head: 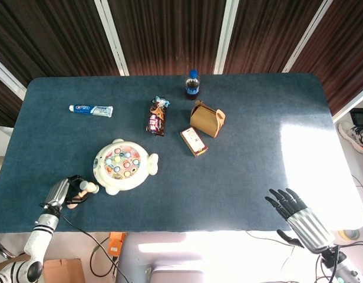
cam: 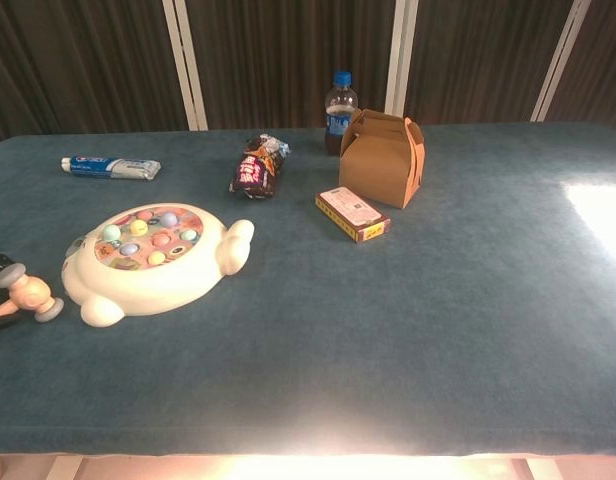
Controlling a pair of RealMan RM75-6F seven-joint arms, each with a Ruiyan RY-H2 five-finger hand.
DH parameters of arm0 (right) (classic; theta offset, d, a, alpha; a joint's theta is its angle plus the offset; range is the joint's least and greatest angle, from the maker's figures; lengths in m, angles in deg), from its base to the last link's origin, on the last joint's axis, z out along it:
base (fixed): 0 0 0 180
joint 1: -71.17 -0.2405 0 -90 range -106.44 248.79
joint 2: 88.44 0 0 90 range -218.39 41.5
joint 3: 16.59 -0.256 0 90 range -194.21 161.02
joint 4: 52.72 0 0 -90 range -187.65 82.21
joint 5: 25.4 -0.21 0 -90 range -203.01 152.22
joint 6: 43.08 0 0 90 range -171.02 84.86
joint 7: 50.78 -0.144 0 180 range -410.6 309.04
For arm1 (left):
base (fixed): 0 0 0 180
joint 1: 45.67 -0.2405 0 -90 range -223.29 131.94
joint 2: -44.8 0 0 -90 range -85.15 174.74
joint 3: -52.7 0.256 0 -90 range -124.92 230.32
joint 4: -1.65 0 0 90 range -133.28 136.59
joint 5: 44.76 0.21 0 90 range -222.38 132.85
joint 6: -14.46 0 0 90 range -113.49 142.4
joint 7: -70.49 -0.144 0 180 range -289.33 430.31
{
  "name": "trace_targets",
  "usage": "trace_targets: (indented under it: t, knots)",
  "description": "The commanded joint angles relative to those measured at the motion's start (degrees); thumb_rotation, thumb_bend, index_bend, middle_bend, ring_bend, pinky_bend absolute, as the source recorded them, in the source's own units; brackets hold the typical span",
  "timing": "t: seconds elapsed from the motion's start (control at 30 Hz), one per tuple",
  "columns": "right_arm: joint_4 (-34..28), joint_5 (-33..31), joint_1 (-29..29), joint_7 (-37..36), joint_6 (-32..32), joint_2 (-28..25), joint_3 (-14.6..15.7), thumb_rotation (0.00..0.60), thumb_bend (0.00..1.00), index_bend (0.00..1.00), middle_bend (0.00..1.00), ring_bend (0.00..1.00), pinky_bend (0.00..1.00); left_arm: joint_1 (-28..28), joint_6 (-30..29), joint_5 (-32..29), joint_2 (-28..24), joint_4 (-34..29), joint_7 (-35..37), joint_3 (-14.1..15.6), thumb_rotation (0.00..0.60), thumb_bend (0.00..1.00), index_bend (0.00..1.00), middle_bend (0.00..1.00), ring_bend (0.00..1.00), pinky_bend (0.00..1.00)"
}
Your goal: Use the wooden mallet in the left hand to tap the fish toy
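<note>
The fish toy (head: 123, 165) (cam: 148, 259) is a cream round body with coloured pegs on top and lies on the left part of the blue table. My left hand (head: 59, 193) grips the wooden mallet (head: 86, 188) (cam: 28, 293) by its handle, just left of the toy. The mallet's head is close to the toy's left rim, apart from it. In the chest view only the mallet and a sliver of dark fingers show at the left edge. My right hand (head: 299, 215) hovers at the table's near right edge, empty, fingers spread.
A toothpaste tube (head: 91, 109) lies at the far left. A snack packet (head: 157, 116), a blue-capped bottle (head: 192, 84), a brown carton (head: 207, 118) and a small flat box (head: 194, 141) stand behind and to the right of the toy. Bright glare covers the table's right side.
</note>
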Motion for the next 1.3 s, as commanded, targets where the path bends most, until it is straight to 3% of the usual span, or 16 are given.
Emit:
trace_targets:
  t: [0.03,0.2,0.7,0.77,0.87,1.0,1.07,1.13,1.3]
  knots:
    - [-0.01,-0.05,0.02,0.01,-0.01,0.01,-0.03,0.6,0.24,0.0,0.0,0.0,0.0,-0.04,-0.43,1.0,-0.04,0.3,0.34,0.26,0.6,0.24,0.43,0.35,0.24,0.33]
    - [0.0,0.04,0.05,-0.03,0.0,-0.02,0.07,0.6,0.24,0.0,0.0,0.0,0.0,-0.45,-2.06,2.75,-0.02,0.73,0.88,0.65,0.6,0.18,0.28,0.23,0.14,0.32]
    - [-0.04,-0.05,0.08,0.24,0.08,0.12,-0.01,0.6,0.24,0.0,0.0,0.0,0.0,-1.84,-7.17,8.06,-1.11,-0.79,1.74,2.62,0.6,0.12,0.19,0.15,0.08,0.28]
    - [-0.03,-0.06,0.16,0.2,-0.07,0.1,-0.01,0.6,0.24,0.0,0.0,0.0,0.0,-2.39,-8.4,9.66,-2.6,-2.52,2.97,3.35,0.6,0.11,0.17,0.09,0.05,0.26]
    - [0.17,-0.39,0.53,-0.05,-0.76,-0.09,-0.13,0.6,0.24,0.0,0.0,0.0,0.0,-4.59,-15.54,14.6,-5.94,-4.58,2.58,4.8,0.6,0.1,0.1,0.01,0.0,0.21]
    - [0.33,-0.91,0.81,-0.1,-1.17,-0.12,-0.36,0.6,0.24,0.0,0.0,0.0,0.0,-6.13,-20.23,17.08,-7.72,-5.12,1.3,5.46,0.6,0.1,0.04,0.0,0.0,0.15]
    - [0.83,-4.85,2.3,0.87,-2.67,0.28,-1.97,0.6,0.24,0.0,0.0,0.0,0.0,-11.26,-29.36,19.01,-13.3,-6.98,-4.89,6.88,0.6,0.1,0.01,0.0,0.0,0.12]
    - [0.7,-7.31,3.42,3.45,-3.59,1.6,-3.16,0.6,0.24,0.0,0.0,0.0,0.0,-15.28,-34.48,19.93,-17.08,-12.84,-9.41,8.81,0.6,0.1,0.0,0.0,0.0,0.11]
    - [0.72,-10.13,4.69,5.75,-4.3,3.09,-4.36,0.6,0.24,0.0,0.0,0.0,0.0,-18.59,-38.94,22.93,-16.09,-13.16,-11.81,11.08,0.6,0.1,0.0,0.0,0.0,0.1]
